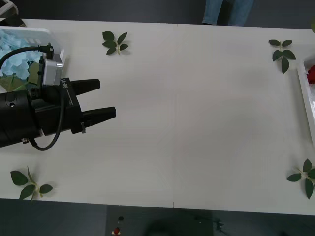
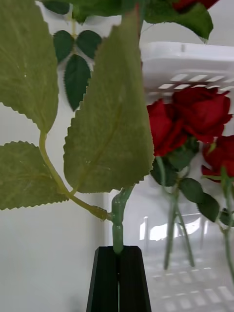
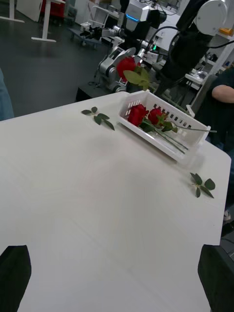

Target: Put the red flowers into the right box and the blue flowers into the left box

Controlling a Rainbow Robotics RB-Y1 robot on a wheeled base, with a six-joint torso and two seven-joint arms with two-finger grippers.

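Note:
My right gripper (image 2: 118, 249) is shut on the green stem of a red flower (image 3: 126, 64) and holds it roughly level beside and above the right box (image 3: 171, 148). Big leaves (image 2: 109, 122) fill the right wrist view's foreground. More red flowers (image 2: 190, 117) lie inside that box, whose edge (image 1: 304, 93) shows at the table's right side. My left gripper (image 1: 106, 101) hovers open over the table's left part with nothing in it. The blue flowers (image 1: 11, 45) lie in the left box (image 1: 45, 31) at the far left corner, just behind my left arm.
Loose green leaf sprigs lie on the white table near its corners: far left (image 1: 115, 43), far right (image 1: 282, 53), near left (image 1: 29, 183) and near right (image 1: 305, 176). The table's wide middle (image 1: 187, 113) is bare.

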